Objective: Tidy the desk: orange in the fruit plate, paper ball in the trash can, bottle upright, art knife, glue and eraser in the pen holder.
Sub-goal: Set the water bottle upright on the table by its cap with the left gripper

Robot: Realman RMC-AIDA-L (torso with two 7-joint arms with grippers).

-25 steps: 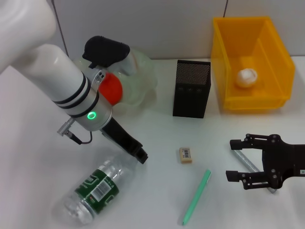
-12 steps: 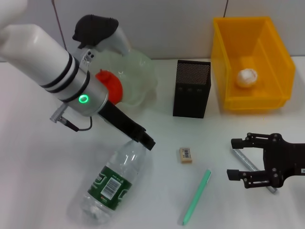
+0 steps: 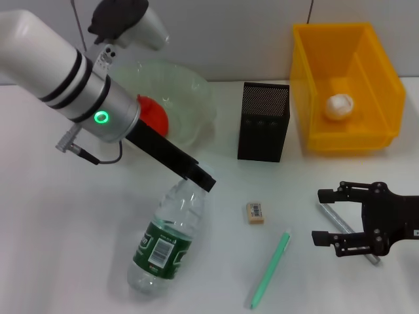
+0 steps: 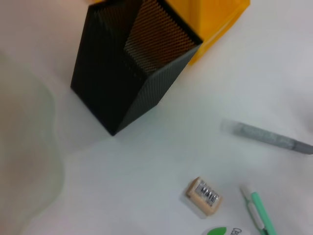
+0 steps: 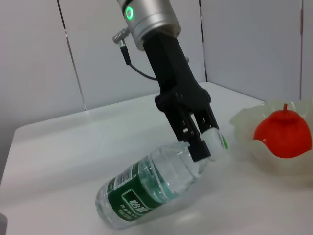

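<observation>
My left gripper (image 3: 200, 179) is shut on the capped neck of the clear green-labelled bottle (image 3: 165, 242), which leans with its base on the table; the right wrist view shows the fingers (image 5: 198, 142) clamped at the cap of the bottle (image 5: 151, 193). The orange (image 3: 154, 118) lies in the pale-green fruit plate (image 3: 191, 77). The paper ball (image 3: 340, 106) sits inside the yellow trash can (image 3: 330, 30). The tan eraser (image 3: 255, 212) and green art knife (image 3: 270, 269) lie in front of the black pen holder (image 3: 263, 122). My right gripper (image 3: 319, 218) hangs open over a grey glue stick (image 3: 340, 226).
In the left wrist view the pen holder (image 4: 128, 68) stands beside the yellow trash can (image 4: 215, 17), with the eraser (image 4: 204, 196), art knife (image 4: 259, 216) and grey stick (image 4: 269, 138) on the white table. The wall runs close behind the plate and bin.
My left arm has risen and drawn back, lifting the bottle's neck; the bottle has swung from lying flat to leaning on its base. The right arm has not moved.
</observation>
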